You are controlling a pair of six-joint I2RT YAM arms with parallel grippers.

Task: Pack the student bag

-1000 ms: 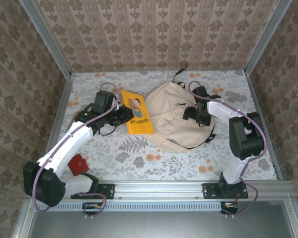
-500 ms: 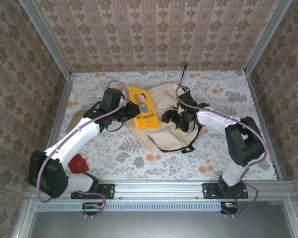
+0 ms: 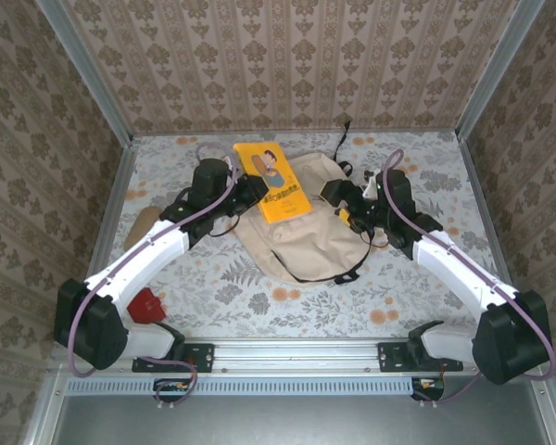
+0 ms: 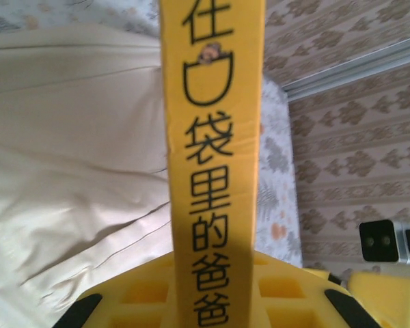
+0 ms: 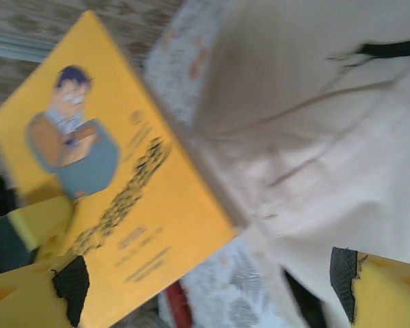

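At the middle of the flowered surface (image 3: 426,306) lies the student bag (image 3: 306,236), flat, with a black strap (image 3: 350,269) looping off its 5 o'clock edge. Over its 11 o'clock corner a yellow book (image 3: 278,184) hangs tilted, clamped by the spine in the left tool (image 3: 244,197). At the bag's 1 o'clock the right tool (image 3: 341,199) hovers with jaws spread wide and nothing between them, facing the book's cover. A tan oblong thing (image 3: 141,222) at 9 o'clock is half hidden under the left arm. A small red object (image 3: 146,304) sits at 7 o'clock, by that arm's base.
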